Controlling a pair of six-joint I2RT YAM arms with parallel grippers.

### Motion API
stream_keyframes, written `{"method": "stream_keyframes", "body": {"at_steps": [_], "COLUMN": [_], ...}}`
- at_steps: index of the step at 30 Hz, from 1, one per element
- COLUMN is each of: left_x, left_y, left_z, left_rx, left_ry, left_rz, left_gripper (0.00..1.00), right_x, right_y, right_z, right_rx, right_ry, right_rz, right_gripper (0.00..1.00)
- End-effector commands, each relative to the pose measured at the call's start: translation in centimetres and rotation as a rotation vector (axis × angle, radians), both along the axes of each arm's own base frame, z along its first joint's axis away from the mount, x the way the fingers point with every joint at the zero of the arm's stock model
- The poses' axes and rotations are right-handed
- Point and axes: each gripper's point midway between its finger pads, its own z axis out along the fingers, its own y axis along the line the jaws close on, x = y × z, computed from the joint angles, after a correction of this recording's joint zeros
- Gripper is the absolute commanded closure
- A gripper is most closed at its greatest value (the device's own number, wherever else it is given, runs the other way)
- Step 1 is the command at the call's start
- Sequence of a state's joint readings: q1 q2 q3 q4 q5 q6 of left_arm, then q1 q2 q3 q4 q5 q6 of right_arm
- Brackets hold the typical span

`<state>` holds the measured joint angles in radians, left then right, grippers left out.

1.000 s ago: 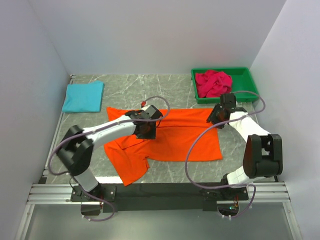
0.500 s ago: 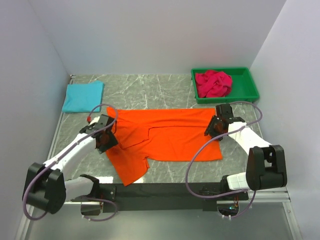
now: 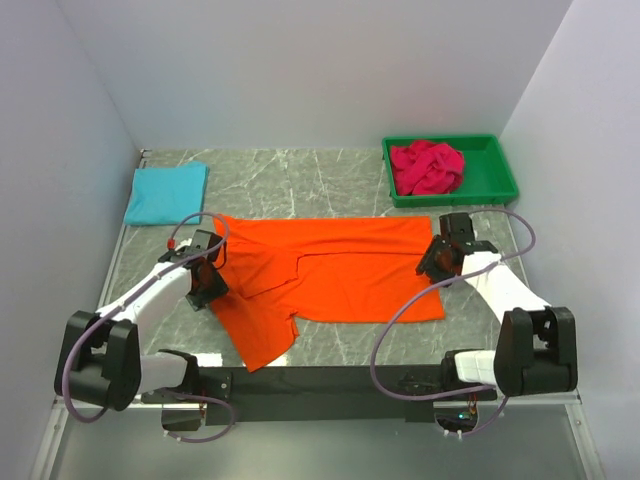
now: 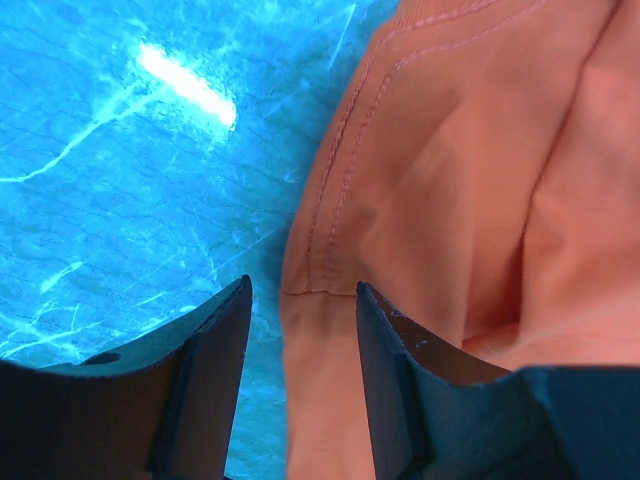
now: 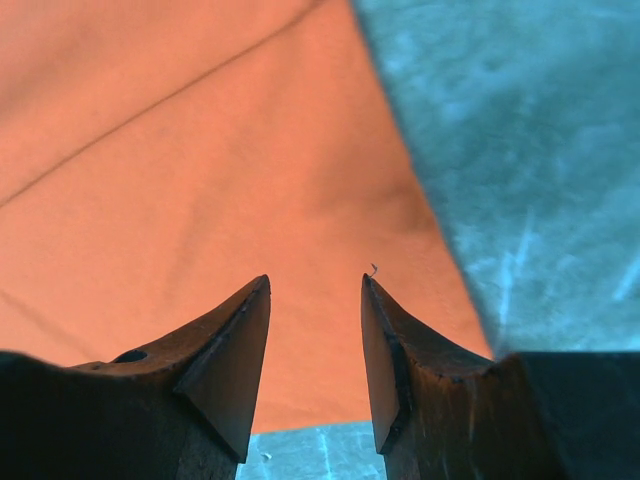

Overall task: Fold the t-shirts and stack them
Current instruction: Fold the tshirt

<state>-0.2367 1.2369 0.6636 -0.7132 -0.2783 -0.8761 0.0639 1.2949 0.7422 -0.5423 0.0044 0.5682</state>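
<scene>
The orange t-shirt point(image 3: 340, 270) lies spread flat across the middle of the desk point(image 3: 300, 180). Its long side runs from left to right, and one crumpled flap reaches down toward the near edge on the left. A fold line crosses the cloth near its middle.

The left hand point(image 3: 203, 283) hovers at the shirt's left edge, toward the left edge of the desk. In the left wrist view the left hand point(image 4: 300, 300) has its fingers apart at a middling width, closed on nothing. The stitched hem of the orange t-shirt point(image 4: 450, 150) runs up between them. One finger point(image 4: 205, 380) is over bare desk point(image 4: 120, 150) and the other is over cloth. Whether the tips touch the surface cannot be told.

The right hand point(image 3: 437, 262) is at the shirt's right edge, toward the right edge of the desk. In the right wrist view the right hand point(image 5: 315, 290) also has its fingers parted with a clear gap, and it holds nothing. Both tips are above the orange t-shirt point(image 5: 200, 150). The cloth's edge runs slantwise just to the right of them, with bare desk point(image 5: 520, 150) beyond.

The turquoise t-shirt point(image 3: 167, 193) lies folded to a neat rectangle at the far left corner of the desk, well apart from both hands. The green bin point(image 3: 505, 175) stands at the far right corner. The crimson-pink t-shirt point(image 3: 426, 166) lies in it as a crumpled heap, toward the bin's left end.
</scene>
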Motion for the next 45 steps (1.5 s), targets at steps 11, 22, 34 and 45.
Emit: {"method": "stream_keyframes", "body": {"at_steps": [11, 22, 34, 45], "left_x": [-0.4, -1.2, -0.7, 0.0], "left_y": [-1.0, -1.8, -1.2, -0.7], "left_z": [-1.2, -3.2, -2.0, -1.1], "left_rx": [-0.016, 0.008, 0.001, -0.054], "left_ry": [0.051, 0.114, 0.068, 0.027], "left_rz": [-0.052, -0.073, -0.03, 0.015], "left_gripper": [0.53, 0.86, 0.99, 0.99], "right_x": [-3.7, -6.6, -8.4, -9.3], "right_y": [-4.3, -5.1, -4.6, -3.4], "right_z": [-0.9, -2.8, -1.7, -3.0], "right_rx": [-0.029, -0.054, -0.033, 0.032], "right_ry": [0.052, 0.166, 0.24, 0.239], "right_rz": [-0.22, -0.281, -0.329, -0.367], "right_gripper": [0.52, 0.53, 0.53, 0.53]}}
